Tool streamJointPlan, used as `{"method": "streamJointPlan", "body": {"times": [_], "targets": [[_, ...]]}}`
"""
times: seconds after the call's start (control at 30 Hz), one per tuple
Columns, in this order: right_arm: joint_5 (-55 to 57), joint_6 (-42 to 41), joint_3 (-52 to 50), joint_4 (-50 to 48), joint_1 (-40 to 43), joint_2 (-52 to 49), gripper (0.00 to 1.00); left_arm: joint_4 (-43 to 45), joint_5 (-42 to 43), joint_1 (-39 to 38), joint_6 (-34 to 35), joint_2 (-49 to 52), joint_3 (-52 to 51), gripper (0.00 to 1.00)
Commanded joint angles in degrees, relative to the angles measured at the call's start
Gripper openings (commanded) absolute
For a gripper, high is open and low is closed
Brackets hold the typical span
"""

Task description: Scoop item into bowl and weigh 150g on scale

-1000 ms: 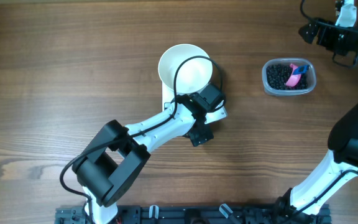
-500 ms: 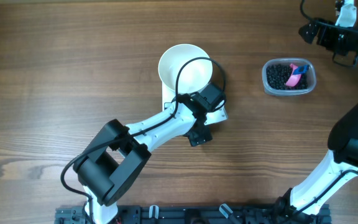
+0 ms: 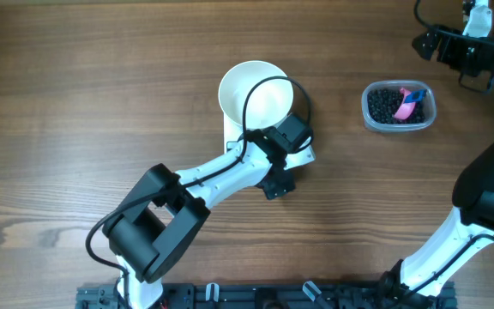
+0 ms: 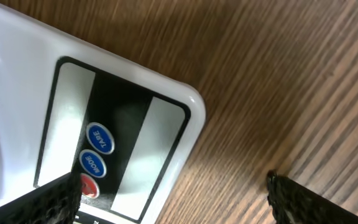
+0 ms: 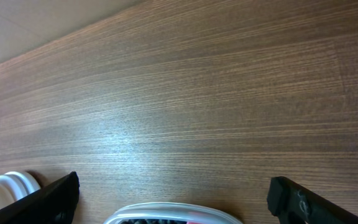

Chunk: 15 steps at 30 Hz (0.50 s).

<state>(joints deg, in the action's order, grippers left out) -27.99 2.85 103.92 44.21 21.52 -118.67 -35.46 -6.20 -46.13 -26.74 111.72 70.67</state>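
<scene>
The white bowl (image 3: 254,93) stands empty on the white scale (image 3: 230,137), whose button end is partly hidden under my left arm. Up close, the scale (image 4: 23,68) shows its display, two blue buttons and a red one. My left gripper (image 3: 281,161) (image 4: 173,205) is open, one finger over the scale's button panel, the other over bare wood. The black beans (image 3: 386,105) lie in a clear tub (image 3: 399,127) at the right. My right gripper (image 3: 449,53) (image 5: 182,202) hangs open beyond the tub (image 5: 173,210), holding nothing.
A pink scoop (image 3: 410,101) rests in the tub on the beans. The bowl (image 5: 5,190) shows small at the lower left of the right wrist view. Brown wooden table (image 3: 75,103) stretches all around; the arm bases sit at the front edge.
</scene>
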Motion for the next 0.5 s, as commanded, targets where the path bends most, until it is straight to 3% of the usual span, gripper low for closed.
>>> {"method": "streamJointPlan", "body": {"times": [0.0,0.47], "targets": [[0.55,-0.04,0.98,-0.17,-0.33,-0.70,1.00,-0.26,1.77,0.94,1.77,5.31,-2.21,1.00],[0.52,-0.04,0.98,-0.17,-0.33,-0.70,1.00,-1.77,2.10,-0.22,2.58,2.40,-1.44,1.00]]}}
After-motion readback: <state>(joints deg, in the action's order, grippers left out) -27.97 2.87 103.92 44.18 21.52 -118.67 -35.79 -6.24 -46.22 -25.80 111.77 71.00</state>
